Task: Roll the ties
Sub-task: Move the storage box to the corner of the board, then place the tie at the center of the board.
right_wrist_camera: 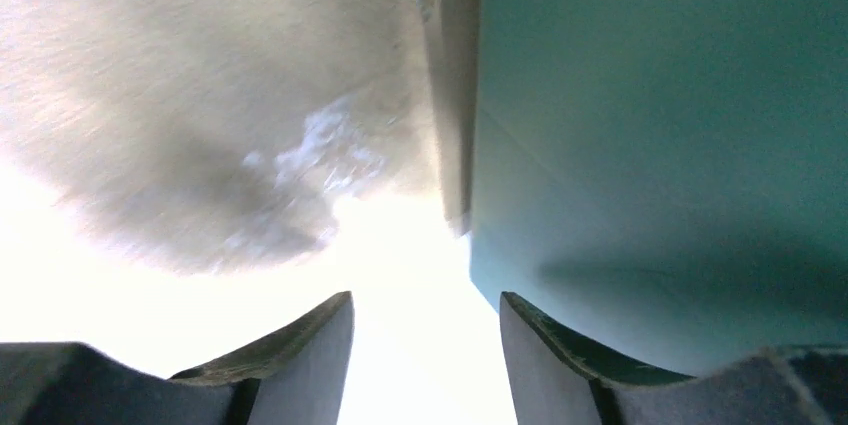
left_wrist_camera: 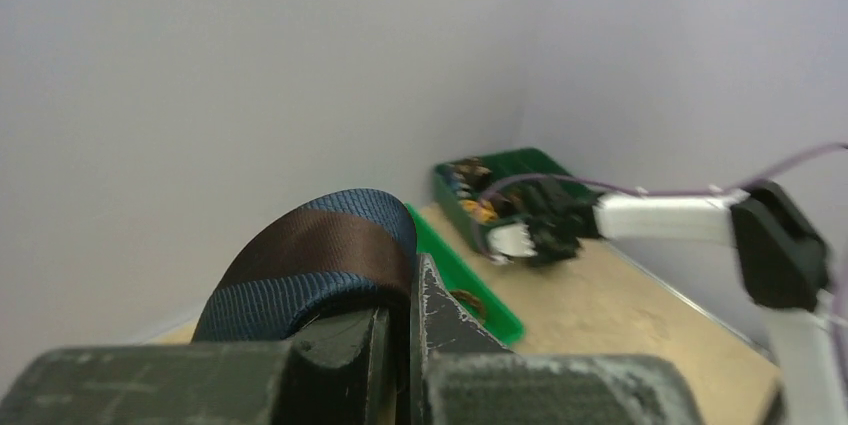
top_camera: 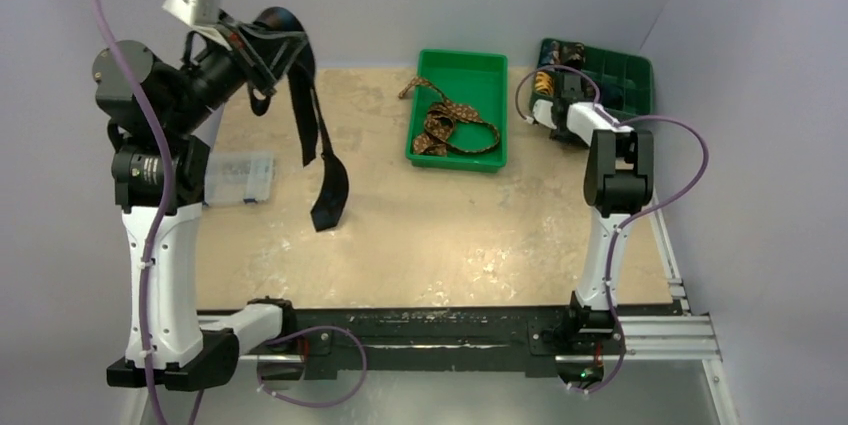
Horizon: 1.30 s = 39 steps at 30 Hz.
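one navy tie pinched in left gripper; right gripper parted.

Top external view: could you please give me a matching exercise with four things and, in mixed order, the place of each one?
Things:
1. dark tie
2. brown tie
3. right claw
4. clear box

Places:
a. in the light green tray
b. beside the dark green bin
c. flat on the table
d. hanging from the left claw

Pairs: 1-d, 2-a, 3-b, 4-c.
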Motion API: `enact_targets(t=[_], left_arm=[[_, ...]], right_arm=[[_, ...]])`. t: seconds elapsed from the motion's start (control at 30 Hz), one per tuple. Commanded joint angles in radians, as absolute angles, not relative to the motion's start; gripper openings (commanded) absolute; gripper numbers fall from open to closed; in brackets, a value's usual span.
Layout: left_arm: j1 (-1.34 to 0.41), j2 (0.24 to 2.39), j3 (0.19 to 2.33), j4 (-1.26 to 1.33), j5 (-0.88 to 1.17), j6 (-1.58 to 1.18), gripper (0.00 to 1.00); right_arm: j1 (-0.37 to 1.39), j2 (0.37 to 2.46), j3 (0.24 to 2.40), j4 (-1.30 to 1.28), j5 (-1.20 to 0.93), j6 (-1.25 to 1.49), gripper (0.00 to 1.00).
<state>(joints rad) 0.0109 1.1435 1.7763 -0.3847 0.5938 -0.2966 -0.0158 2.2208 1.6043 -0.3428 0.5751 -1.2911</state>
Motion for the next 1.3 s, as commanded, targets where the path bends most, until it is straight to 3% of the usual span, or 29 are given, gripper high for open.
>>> enact_targets(t=[0.0, 0.23, 0.33, 0.43, 0.57, 0.67, 0.7, 0.83, 0.9, 1.0, 1.17, 1.27], left_arm=[[-0.172, 1.148, 1.824, -0.402, 0.766, -0.246, 0.00], [-0.524, 1.349, 2.056, -0.329, 0.741, -0.384, 0.00], [-0.547, 1.377, 2.100, -0.219, 0.639, -0.528, 0.00], [-0.542, 1.360, 2.126, -0.311, 0.479, -0.498, 0.00], [-0.457, 1.190, 1.841, -0.368, 0.267, -0.486, 0.00], [-0.354, 1.082, 1.608, -0.610, 0.124, -0.395, 0.00], [-0.332, 1.044, 1.518, -0.679, 0.085, -0.330, 0.02], [-0.251, 0.960, 1.226, -0.990, 0.004, -0.207, 0.58], [-0.139, 0.938, 1.130, -1.048, 0.059, -0.175, 0.73], [0.055, 0.990, 1.132, -1.079, 0.213, -0.107, 0.81], [0.146, 1.216, 1.274, -1.152, 0.315, 0.150, 0.81], [0.180, 1.310, 1.323, -1.181, 0.389, 0.318, 0.76]], right_arm=[[-0.024, 2.077, 1.798, -0.647, 0.335, -1.007, 0.61], [-0.026, 1.869, 1.845, -0.977, -0.069, -0.741, 0.75], [-0.035, 1.805, 1.820, -1.021, -0.149, -0.663, 0.76], [-0.046, 1.783, 1.819, -1.084, -0.206, -0.625, 0.76], [-0.055, 1.755, 1.822, -1.118, -0.252, -0.613, 0.78], [-0.055, 1.766, 1.836, -1.200, -0.239, -0.658, 0.80], [-0.051, 1.780, 1.845, -1.246, -0.245, -0.686, 0.81], [-0.010, 1.766, 1.761, -1.357, -0.255, -0.782, 0.88], [0.072, 1.703, 1.661, -1.343, -0.230, -0.831, 0.88], [0.203, 1.597, 1.479, -1.289, -0.216, -0.866, 0.88], [0.360, 1.520, 1.280, -1.147, -0.260, -0.845, 0.88], [0.405, 1.511, 1.220, -1.077, -0.320, -0.846, 0.85]])
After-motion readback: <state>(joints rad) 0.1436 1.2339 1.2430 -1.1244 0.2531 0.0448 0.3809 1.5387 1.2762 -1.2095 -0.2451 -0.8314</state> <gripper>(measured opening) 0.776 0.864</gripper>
